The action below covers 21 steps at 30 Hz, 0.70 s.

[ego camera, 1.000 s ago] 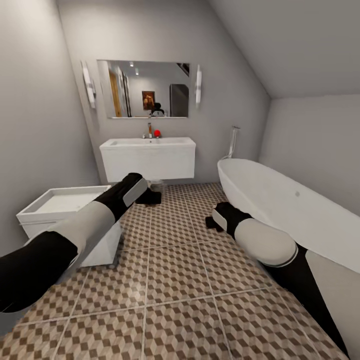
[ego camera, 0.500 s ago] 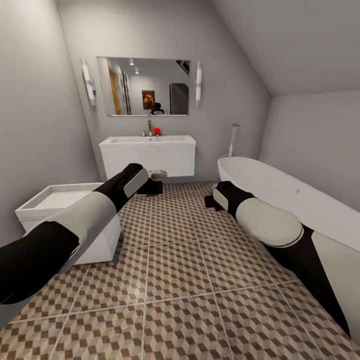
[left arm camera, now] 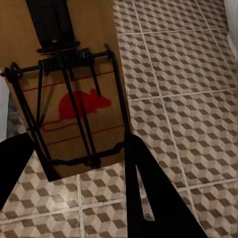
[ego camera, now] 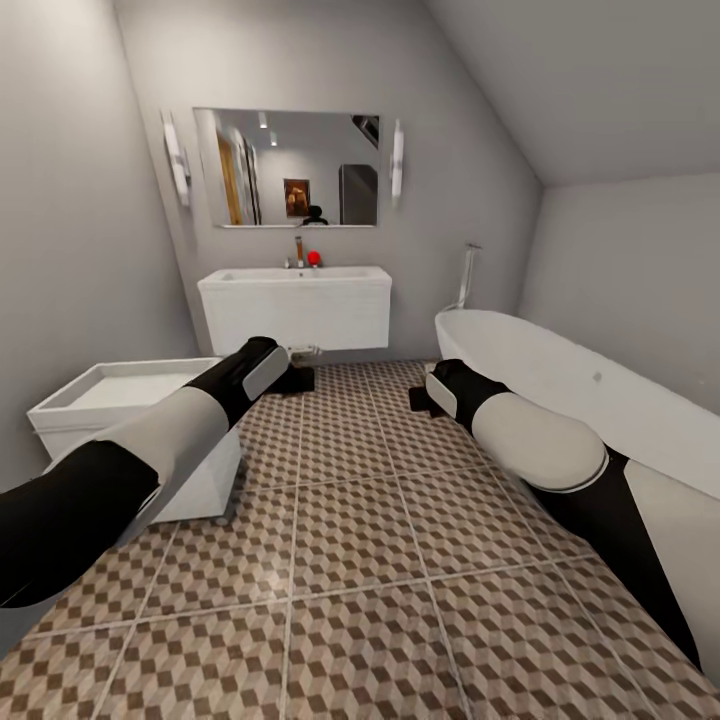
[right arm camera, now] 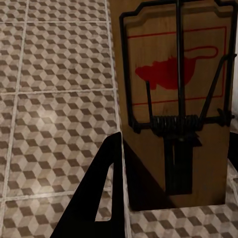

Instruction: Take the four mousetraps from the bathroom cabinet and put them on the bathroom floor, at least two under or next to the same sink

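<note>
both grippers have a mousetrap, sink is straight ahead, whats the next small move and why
Probably keep rolling forward toward the sink. The left gripper and the right gripper each hold a mousetrap above the bathroom floor, and both arms sit short of the basin, with open tiles between. The traps should end under or beside it, so close that gap before lowering them.

No words, brand names or numbers can be read anywhere. The only sign is a red mouse figure with red lines, printed on each tan wooden mousetrap board: one [left arm camera: 74, 99] in the left wrist view, one [right arm camera: 173, 89] in the right wrist view.
</note>
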Motion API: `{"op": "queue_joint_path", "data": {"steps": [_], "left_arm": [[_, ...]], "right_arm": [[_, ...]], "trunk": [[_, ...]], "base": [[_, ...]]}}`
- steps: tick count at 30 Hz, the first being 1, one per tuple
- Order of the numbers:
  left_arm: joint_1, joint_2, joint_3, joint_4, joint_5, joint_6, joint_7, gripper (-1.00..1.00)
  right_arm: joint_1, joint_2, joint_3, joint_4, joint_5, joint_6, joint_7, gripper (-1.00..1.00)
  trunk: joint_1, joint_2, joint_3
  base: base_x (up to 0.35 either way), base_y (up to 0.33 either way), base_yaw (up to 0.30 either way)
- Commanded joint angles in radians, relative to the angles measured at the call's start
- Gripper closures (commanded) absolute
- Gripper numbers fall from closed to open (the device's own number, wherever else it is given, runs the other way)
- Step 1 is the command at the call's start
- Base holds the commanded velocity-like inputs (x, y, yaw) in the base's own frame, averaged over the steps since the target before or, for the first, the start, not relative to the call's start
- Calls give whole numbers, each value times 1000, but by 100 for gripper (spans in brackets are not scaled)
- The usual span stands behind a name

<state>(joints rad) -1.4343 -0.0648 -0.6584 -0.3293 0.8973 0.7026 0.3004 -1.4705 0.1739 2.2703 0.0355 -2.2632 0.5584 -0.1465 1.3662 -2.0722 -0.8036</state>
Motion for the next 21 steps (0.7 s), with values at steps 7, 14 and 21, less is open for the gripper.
{"op": "queue_joint_path", "data": {"steps": [7,14,21], "left_arm": [[0,-4,-10,-1,16,-69,0,100],[0,-4,-3,1,50,-91,-10,100],[0,16,9,30,116,-77,-135,100]], "right_arm": [[-1,1,7,0,-12,-50,-4,100],[-1,1,6,-1,-12,-98,6,100],[-1,1,6,-1,-12,-122,48,100]], "trunk": [[27,-50,-23],[54,-99,-45],[80,-148,-67]], "base": [[0,0,0],[0,0,0],[0,0,0]]}}
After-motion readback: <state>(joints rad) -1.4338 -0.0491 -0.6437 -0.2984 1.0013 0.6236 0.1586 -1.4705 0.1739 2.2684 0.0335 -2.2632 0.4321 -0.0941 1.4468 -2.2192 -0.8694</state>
